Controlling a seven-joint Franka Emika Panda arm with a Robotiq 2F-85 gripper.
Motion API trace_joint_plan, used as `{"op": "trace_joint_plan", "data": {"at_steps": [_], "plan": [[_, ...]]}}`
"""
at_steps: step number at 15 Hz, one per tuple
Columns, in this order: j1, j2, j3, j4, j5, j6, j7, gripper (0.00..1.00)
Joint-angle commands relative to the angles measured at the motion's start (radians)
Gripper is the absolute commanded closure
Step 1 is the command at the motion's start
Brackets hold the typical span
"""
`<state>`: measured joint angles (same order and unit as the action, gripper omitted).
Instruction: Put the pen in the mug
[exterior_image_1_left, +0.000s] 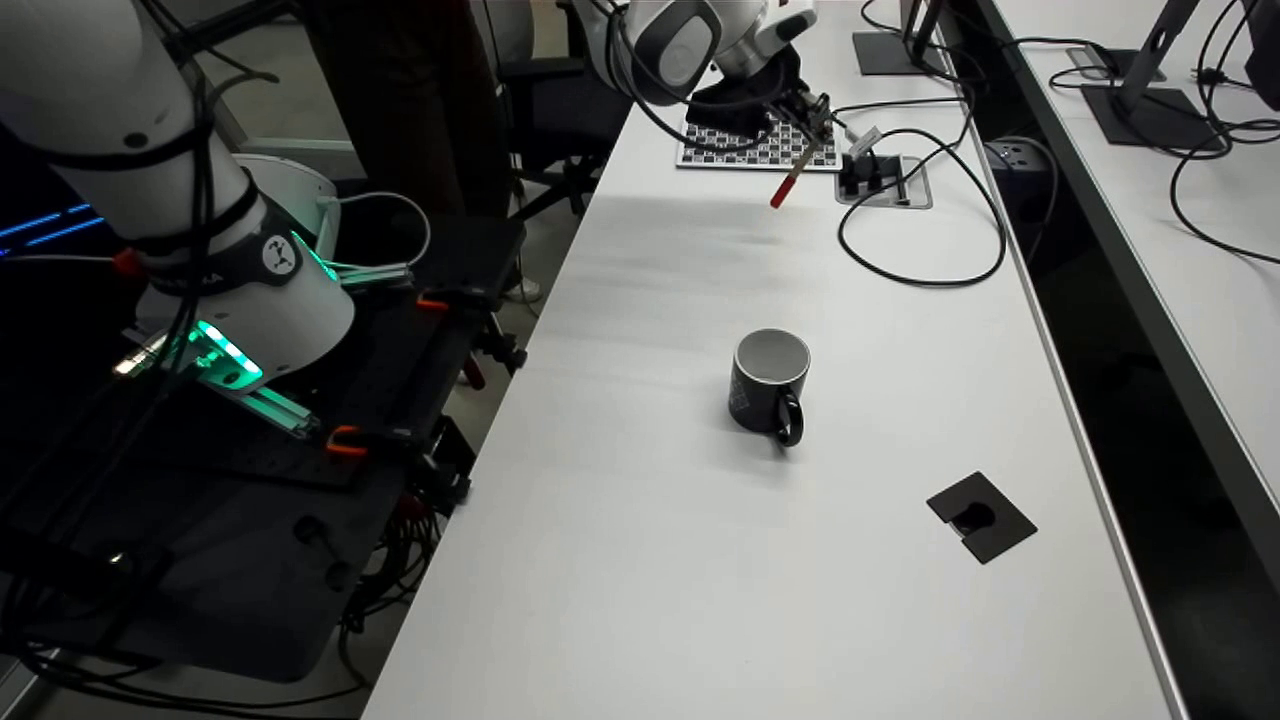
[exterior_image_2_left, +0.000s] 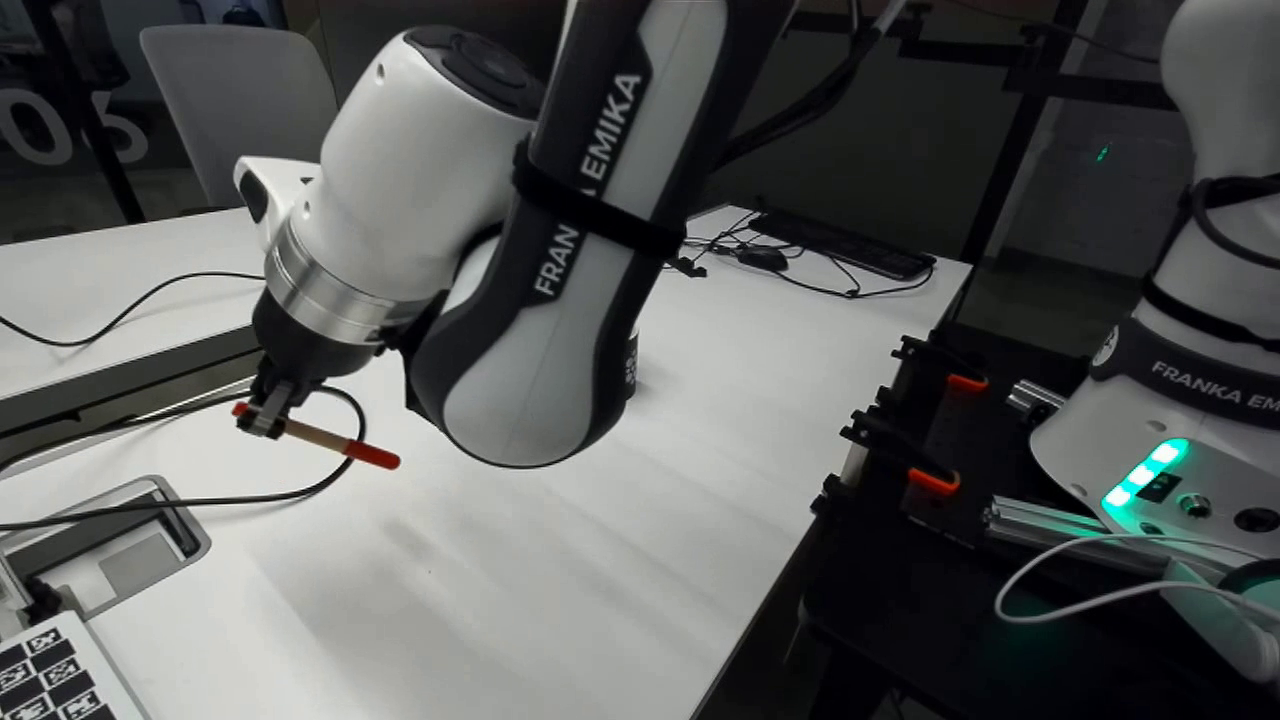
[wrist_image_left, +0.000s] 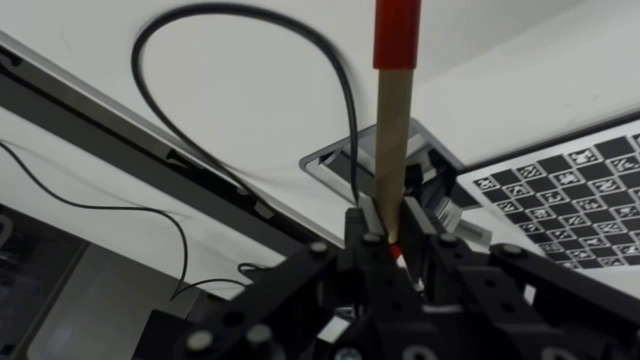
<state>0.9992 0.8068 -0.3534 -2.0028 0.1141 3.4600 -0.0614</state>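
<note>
Pincer (wrist_image_left: 391, 215) jaws drawn together around one pen (exterior_image_2_left: 318, 435), clamped close to one end. Pen: slim straight stick, tan wood-look shaft, smooth red section at each of two ends. Long part juts toward 12 o'clock in the wrist view; its far red tip (exterior_image_1_left: 783, 192) aims down at about 7 o'clock in an exterior view. Pen is above the smooth white table (exterior_image_1_left: 650, 600), well apart from the mug.

One mug (exterior_image_1_left: 755, 397), upright on table: dark cylinder, light grey inside, single glossy black handle (exterior_image_1_left: 790, 420) at its 5 o'clock. Mug sits at roughly 6 o'clock from the pen in an exterior view.

Around the mug, same view: one flat black square plate (exterior_image_1_left: 990, 535) with a rounded cutout, 4 o'clock; one looped black cable (exterior_image_1_left: 930, 285), between 1 and 2 o'clock; one black-and-white checkered marker board (wrist_image_left: 570, 200), 12 o'clock, partly hidden by the arm; two black-and-orange clamps (exterior_image_1_left: 380, 440), near 9 o'clock.
</note>
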Motion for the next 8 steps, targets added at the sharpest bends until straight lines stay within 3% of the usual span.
{"op": "trace_joint_plan", "data": {"at_steps": [1, 5, 8], "plan": [[0.156, 0.006, -0.161, -0.005, 0.170, 0.000, -0.004, 0.96], [0.383, 0.055, -0.387, -0.123, 0.378, 0.015, 0.033, 0.96], [0.522, 0.108, -0.496, -0.232, 0.482, 0.009, 0.079, 0.96]]}}
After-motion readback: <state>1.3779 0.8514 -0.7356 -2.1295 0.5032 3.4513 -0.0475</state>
